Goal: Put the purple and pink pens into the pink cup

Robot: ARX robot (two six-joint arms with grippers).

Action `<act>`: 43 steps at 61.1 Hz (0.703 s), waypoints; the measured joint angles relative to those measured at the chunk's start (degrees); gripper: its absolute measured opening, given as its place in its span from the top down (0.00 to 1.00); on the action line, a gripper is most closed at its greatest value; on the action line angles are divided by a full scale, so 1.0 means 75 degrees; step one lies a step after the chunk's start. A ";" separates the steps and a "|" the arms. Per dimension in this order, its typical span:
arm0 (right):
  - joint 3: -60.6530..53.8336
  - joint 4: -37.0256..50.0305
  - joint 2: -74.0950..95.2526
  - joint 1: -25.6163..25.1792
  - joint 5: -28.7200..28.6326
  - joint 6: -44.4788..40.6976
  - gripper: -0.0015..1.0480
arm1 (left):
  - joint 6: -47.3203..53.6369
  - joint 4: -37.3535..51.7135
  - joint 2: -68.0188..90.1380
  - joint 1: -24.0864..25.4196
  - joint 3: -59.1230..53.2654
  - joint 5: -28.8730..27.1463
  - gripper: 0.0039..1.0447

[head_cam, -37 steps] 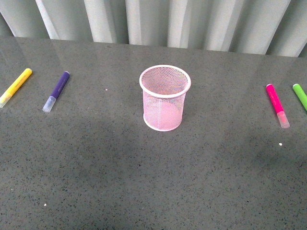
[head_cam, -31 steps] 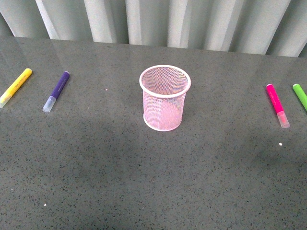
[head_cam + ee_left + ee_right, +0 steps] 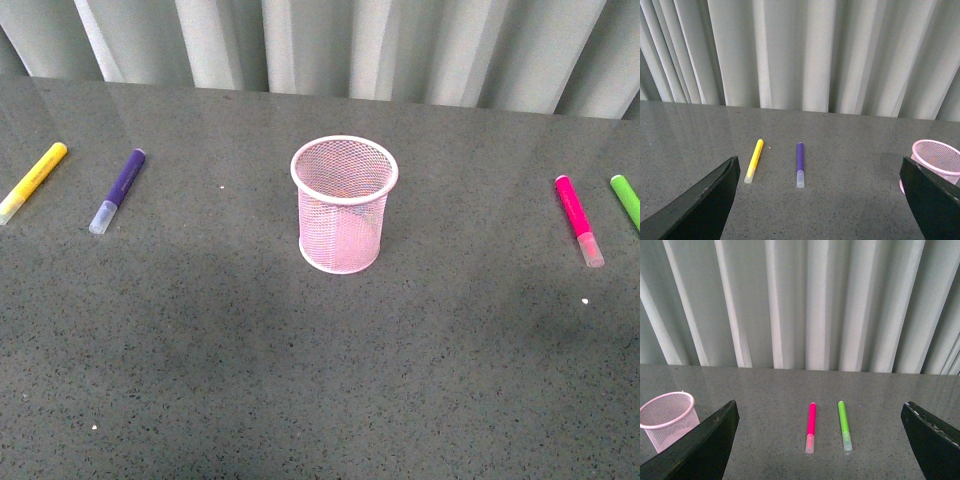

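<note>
Even soft light, faint shadows, sharp

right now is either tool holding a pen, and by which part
Nothing is held: left tool and right tool are open, and the purple pen and pink pen lie on the table.

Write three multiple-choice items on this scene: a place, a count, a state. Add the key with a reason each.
1. From the front, where does the purple pen lie from the pink cup?
A. left
B. right
C. inside

2. How many markers lie on the table?
A. two
B. four
C. six

3. The pink cup is:
A. upright, empty
B. tipped over
C. holding a pen

Key:
1 A: it lies beside the yellow marker, far left.
2 B: yellow, purple, the pink pen and the green marker.
3 A: it stands on its base with nothing inside.
</note>
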 joint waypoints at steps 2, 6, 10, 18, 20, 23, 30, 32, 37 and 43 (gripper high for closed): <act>0.0000 0.0000 0.0000 0.0000 0.0000 0.0000 0.07 | 0.0000 0.0000 0.0000 0.0000 0.0000 0.0000 0.06; 0.0000 0.0000 0.0000 0.0000 0.0000 0.0000 0.07 | 0.0003 0.0000 0.0000 0.0000 0.0000 0.0000 0.06; 0.0000 0.0000 0.0000 0.0000 -0.0003 0.0000 0.07 | 0.0000 0.0000 0.0000 0.0000 0.0000 0.0000 0.06; 0.0000 0.0000 0.0000 0.0000 -0.0003 0.0000 0.07 | 0.0000 0.0000 0.0000 0.0000 0.0000 0.0000 0.06; 0.0000 0.0000 0.0000 0.0000 -0.0003 0.0000 0.07 | 0.0000 0.0000 0.0000 0.0000 0.0000 0.0000 0.06; 0.0000 0.0000 0.0000 0.0000 -0.0003 0.0000 0.07 | 0.0000 0.0000 0.0000 0.0000 0.0000 0.0000 0.06; 0.0000 0.0000 0.0000 0.0000 0.0000 0.0000 0.07 | 0.0000 0.0000 0.0000 0.0000 0.0000 0.0000 0.06; 0.0000 0.0000 0.0000 0.0000 -0.0003 0.0000 0.07 | 0.0000 0.0000 0.0000 0.0000 0.0000 0.0000 0.06; 0.0000 0.0000 0.0000 0.0000 0.0000 0.0000 0.07 | 0.0003 0.0000 0.0000 0.0000 0.0000 0.0000 0.06; 0.0000 0.0000 0.0000 0.0000 -0.0003 0.0000 0.07 | 0.0003 0.0000 0.0000 0.0000 0.0000 0.0000 0.06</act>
